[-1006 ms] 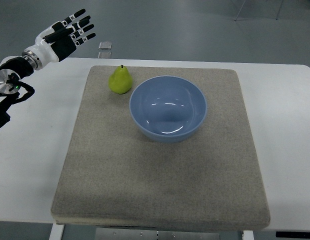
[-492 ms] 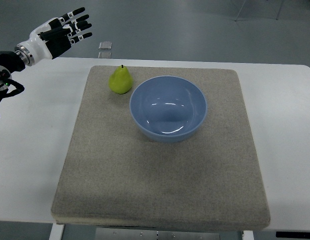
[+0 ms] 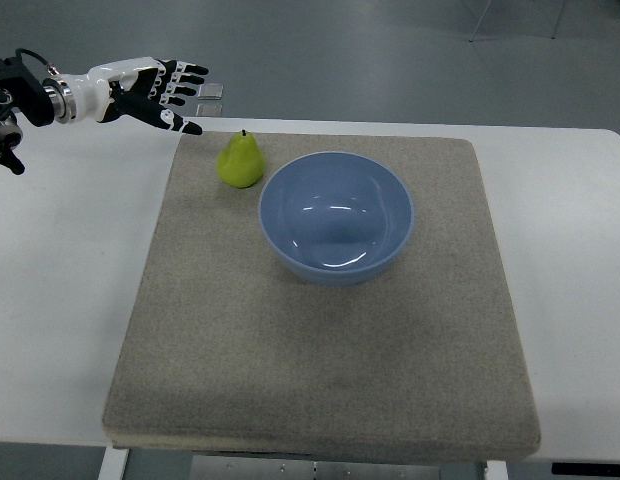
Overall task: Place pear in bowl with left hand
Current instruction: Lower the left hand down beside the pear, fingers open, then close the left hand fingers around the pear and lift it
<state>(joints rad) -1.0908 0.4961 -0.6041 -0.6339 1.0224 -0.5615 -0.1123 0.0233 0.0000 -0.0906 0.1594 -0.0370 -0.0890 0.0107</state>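
Left hand (image 3: pixel 150 90) has swung right and lower since half a second ago: before it was up at the far-left corner with fingers angled up and away, now the forearm lies nearly level and the fingers (image 3: pixel 185 72) point right, toward the pear (image 3: pixel 240 160). Nothing else has shifted; pear and bowl (image 3: pixel 336 217) sit where they were.

Hand is open, fingers spread and extended, holding nothing. The lowest digit's tip (image 3: pixel 193 129) reaches out over the far-left corner of the mat (image 3: pixel 320 370); whether it touches the mat or hovers above is hard to judge from this steep angle, looks like hovering. It is near the pear but apart from it, no contact.

Pear: one, yellow-green, upright with stem up, on the mat at its far-left part, just beside the bowl's left-far rim, not in it.

Bowl: one, blue, empty, upright, on the far half of the mat near centre.

Mat: one, grey-beige, square-ish, covering most of the white desk (image 3: pixel 60 300).

Two small flat pale objects lie on the floor beyond the desk's far edge, just right of the hand's fingertips in the picture.

One robot hand in view.
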